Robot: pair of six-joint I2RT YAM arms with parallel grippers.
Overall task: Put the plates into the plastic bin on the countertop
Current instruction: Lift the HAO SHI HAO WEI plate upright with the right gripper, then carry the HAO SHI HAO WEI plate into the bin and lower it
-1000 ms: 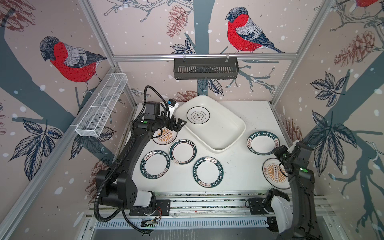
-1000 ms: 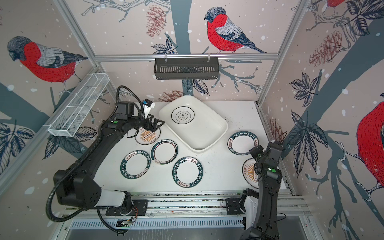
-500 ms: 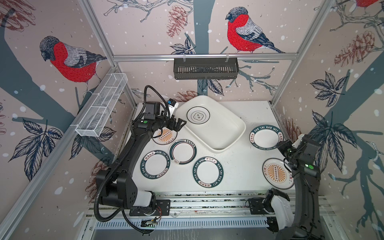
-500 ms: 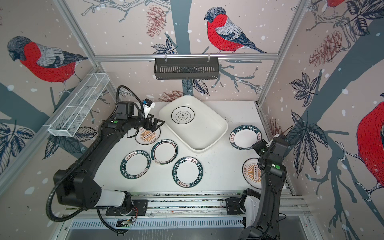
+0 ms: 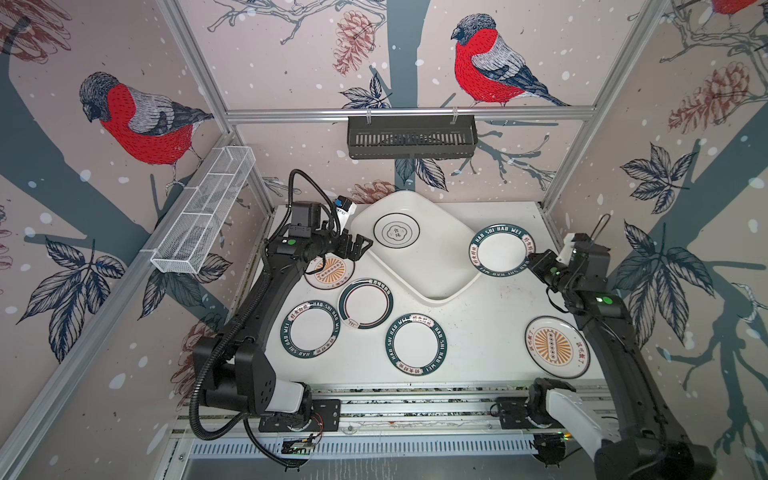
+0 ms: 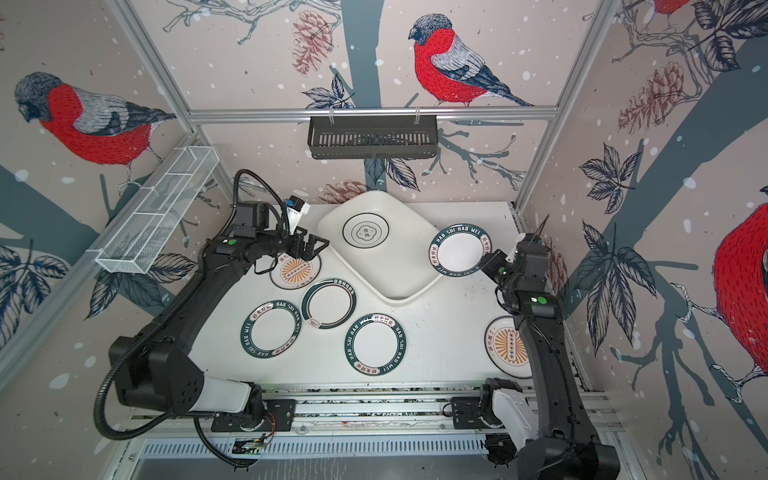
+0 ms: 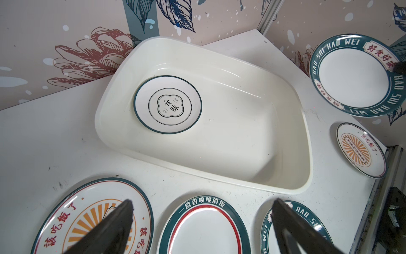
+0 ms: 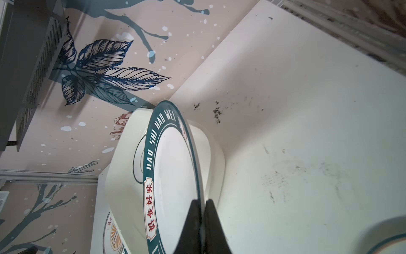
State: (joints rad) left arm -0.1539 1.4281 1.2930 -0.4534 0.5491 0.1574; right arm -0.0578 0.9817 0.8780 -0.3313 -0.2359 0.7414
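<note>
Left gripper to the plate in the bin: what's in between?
Just a strip of bare countertop and the bin's near wall, seen in the left wrist view. No other plate sits between the open left gripper and that plate.

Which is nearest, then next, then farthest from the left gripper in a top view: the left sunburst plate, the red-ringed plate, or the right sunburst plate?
From the left gripper:
1. left sunburst plate, partly beneath it, far left.
2. red-ringed plate, nearer the front, centre-left.
3. right sunburst plate, front right corner.
</note>
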